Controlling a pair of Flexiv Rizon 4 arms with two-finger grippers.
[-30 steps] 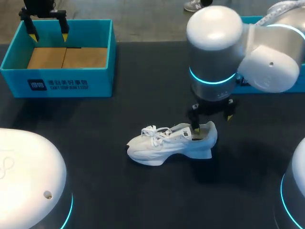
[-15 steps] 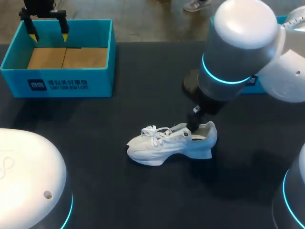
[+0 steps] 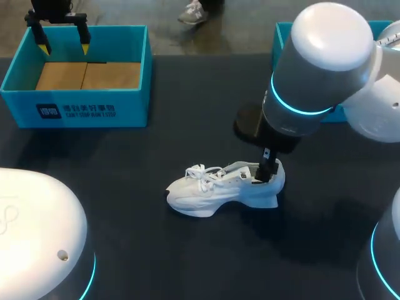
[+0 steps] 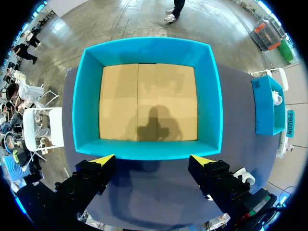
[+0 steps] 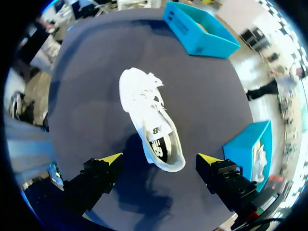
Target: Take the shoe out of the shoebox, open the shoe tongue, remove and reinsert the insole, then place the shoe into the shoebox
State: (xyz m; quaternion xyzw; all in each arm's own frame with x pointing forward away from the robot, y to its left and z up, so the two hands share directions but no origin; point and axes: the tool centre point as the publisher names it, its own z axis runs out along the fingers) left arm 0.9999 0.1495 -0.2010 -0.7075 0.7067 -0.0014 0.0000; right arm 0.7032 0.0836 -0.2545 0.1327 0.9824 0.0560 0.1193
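Observation:
A white sneaker lies on its sole mid-table on the black cloth, toe toward my left arm. My right gripper hangs open above its heel, fingers on either side and apart from it. In the head view the big arm hides most of it; one dark finger shows at the heel. The dark insole shows in the shoe's opening. The teal shoebox stands at the back left, with only its brown cardboard floor inside. My left gripper hovers open high above its near side, holding nothing.
A second teal box stands at the back right behind my right arm; in the right wrist view this box holds something white. White arm bases fill the front left and front right corners.
My right arm has swung its wrist round above the shoe's heel, so the gripper now sits turned and mostly hidden under it. The shoe and my left arm have stayed put.

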